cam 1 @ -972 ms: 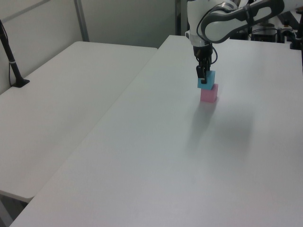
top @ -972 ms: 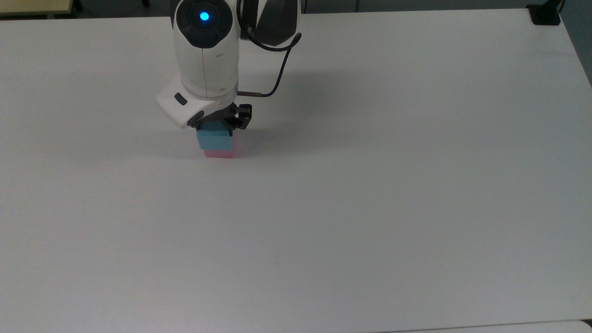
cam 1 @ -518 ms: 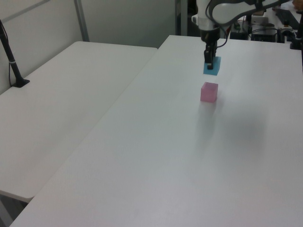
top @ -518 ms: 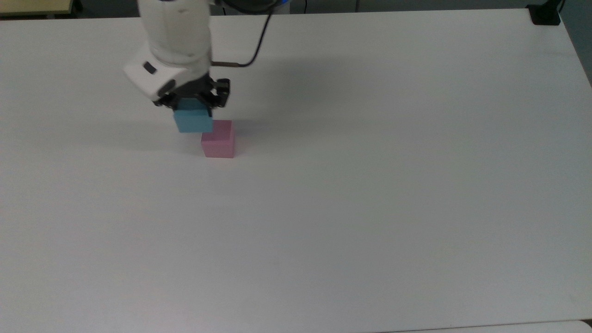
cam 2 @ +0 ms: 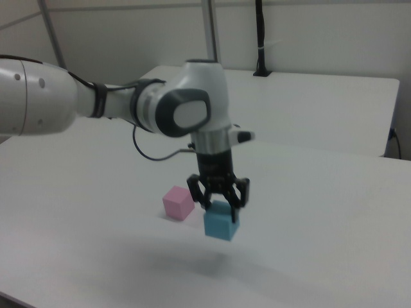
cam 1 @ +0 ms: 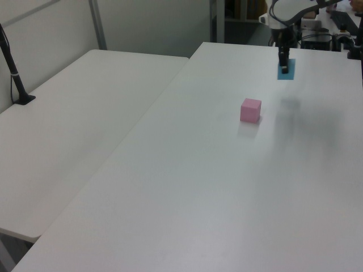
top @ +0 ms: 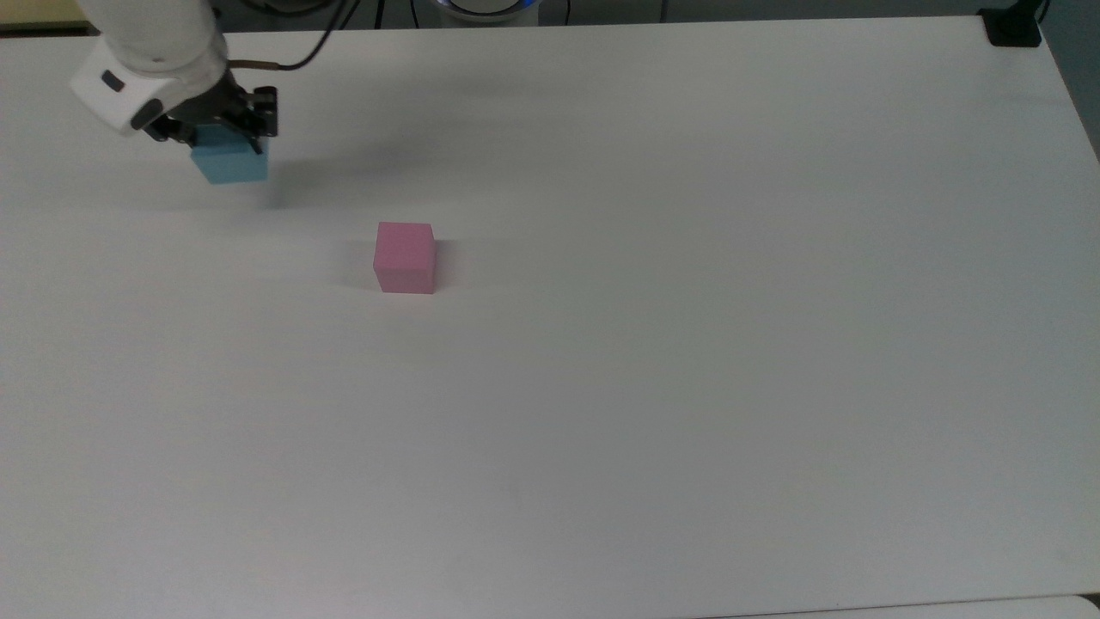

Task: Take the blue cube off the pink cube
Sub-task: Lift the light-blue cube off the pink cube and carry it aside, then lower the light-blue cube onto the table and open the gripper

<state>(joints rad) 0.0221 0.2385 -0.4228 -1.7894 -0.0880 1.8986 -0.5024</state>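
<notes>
The pink cube point(top: 405, 256) point(cam 1: 250, 110) point(cam 2: 178, 202) stands alone on the white table, nothing on top of it. The blue cube point(top: 230, 162) point(cam 1: 285, 71) point(cam 2: 221, 222) hangs in the air, clear of the table, with my gripper point(top: 220, 136) point(cam 1: 283, 64) point(cam 2: 220, 203) shut on its upper part. In the top view the held cube is well to the upper left of the pink cube. In the right view it hangs to the right of the pink cube, with its shadow on the table below.
The white table point(top: 653, 344) stretches wide around the pink cube. A second white table point(cam 1: 74, 124) adjoins it on the left view's left, with a black post point(cam 1: 14, 73) at its edge. A black clamp point(top: 1014, 26) sits at the top view's upper right corner.
The gripper lifted the blue cube off the pink cube and carried it far toward the top view's upper left. The pink cube stayed in place.
</notes>
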